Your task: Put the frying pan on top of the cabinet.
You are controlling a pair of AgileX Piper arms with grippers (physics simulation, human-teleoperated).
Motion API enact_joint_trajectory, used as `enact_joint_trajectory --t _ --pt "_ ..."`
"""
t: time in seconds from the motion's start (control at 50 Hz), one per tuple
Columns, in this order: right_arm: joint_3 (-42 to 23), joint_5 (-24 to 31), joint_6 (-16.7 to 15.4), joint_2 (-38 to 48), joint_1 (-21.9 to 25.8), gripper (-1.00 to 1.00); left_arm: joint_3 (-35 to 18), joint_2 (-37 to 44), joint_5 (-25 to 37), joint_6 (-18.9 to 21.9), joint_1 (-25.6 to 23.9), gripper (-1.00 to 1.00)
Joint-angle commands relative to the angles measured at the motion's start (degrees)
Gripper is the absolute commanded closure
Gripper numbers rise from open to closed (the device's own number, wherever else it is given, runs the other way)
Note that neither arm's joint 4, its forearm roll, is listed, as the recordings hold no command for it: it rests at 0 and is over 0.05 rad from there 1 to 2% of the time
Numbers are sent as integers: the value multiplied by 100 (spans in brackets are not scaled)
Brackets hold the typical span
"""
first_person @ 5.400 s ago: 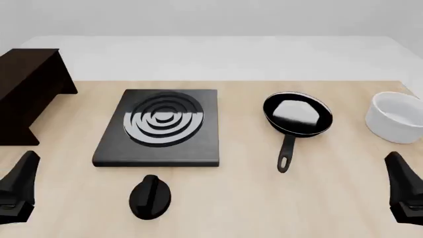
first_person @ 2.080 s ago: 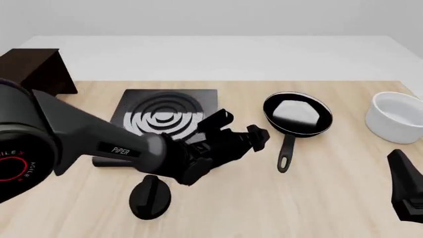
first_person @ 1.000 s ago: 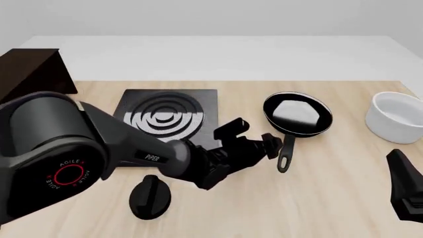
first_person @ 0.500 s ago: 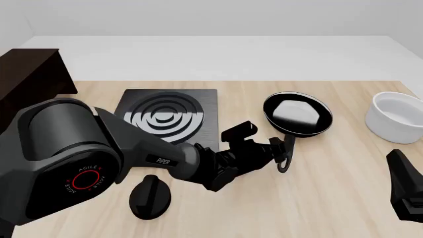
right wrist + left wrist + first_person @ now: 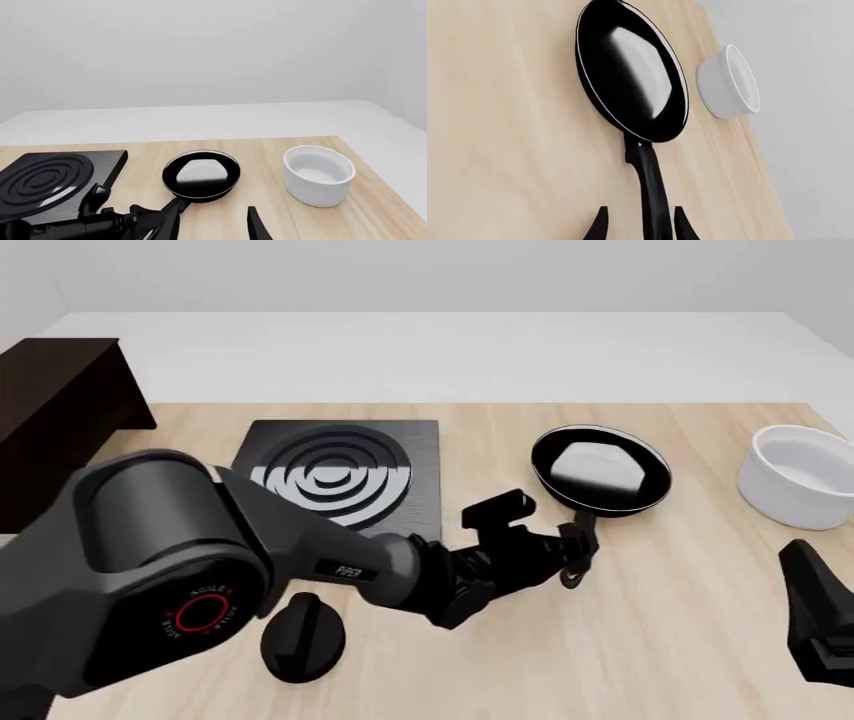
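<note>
My left gripper (image 5: pixel 577 546) is stretched across the wooden table (image 5: pixel 667 660) with its jaws parted, one finger on each side of the slim black handle of the frying pan (image 5: pixel 599 472); from my left wrist camera the two fingertips (image 5: pixel 602 225) flank the handle with a sliver of table showing on either side, so I am around it rather than clamped on it. The frying pan sits flat on the table just right of the black stove plate (image 5: pixel 336 482), well apart from the dark brown cabinet (image 5: pixel 54 430) at the far left edge. The pan holds nothing solid: its glossy inside only carries a pale reflected patch. The white bowl (image 5: pixel 805 478) stands near the table's right edge, right of the pan and not touching it, and its hollow looks bare and white as far as my right wrist camera shows. The stove plate bears raised concentric rings and nothing stands on it. An oval black knob (image 5: pixel 303 637) lies on the table in front of the stove plate, under my left forearm. On that forearm a small pale word is printed, too blurred to read for certain, and the big joint housing nearer the camera carries a red ring with tiny lettering I cannot make out. My right gripper (image 5: pixel 817 625) hangs low at the right edge, jaws apart, holding nothing.
</note>
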Motion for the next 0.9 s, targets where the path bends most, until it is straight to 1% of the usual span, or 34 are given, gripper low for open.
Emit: enact_joint_trajectory --t 0.02,0.22,0.24,0.26,0.28,0.3,0.34,0.36,0.44,0.52,0.7,0.8,0.82,0.9 --pt "-2 -15 6 19 6 -100 -190 192 115 -20 -28 -100" --pt "-2 43 17 -42 -3 -100 -203 220 111 18 -45 -100" --pt "-8 43 21 -36 -5 -100 -275 257 217 75 26 -100" --pt "-13 47 23 -35 -8 -100 -267 279 177 67 16 -100" --pt "-16 51 21 -38 -8 -100 -256 225 181 187 60 -100" --pt "-14 51 19 -41 -11 -100 -438 232 497 493 317 100" --pt "1 47 17 -51 -12 -100 -304 181 352 364 123 100" --pt "13 47 22 -63 -14 -100 -339 189 399 403 169 100" --pt "17 54 17 -74 -15 -100 -279 170 305 291 116 100" --pt "11 53 19 -68 -12 -100 -230 151 255 276 100 100" --pt "2 27 16 -35 -12 -100 -214 175 248 315 201 100" --pt "17 46 7 -72 -11 -100 -92 -9 202 428 212 100" --pt "17 43 6 -68 -12 -100 -77 -63 221 480 277 100" --pt "3 55 -4 -66 -9 -100 68 -227 130 511 273 100"
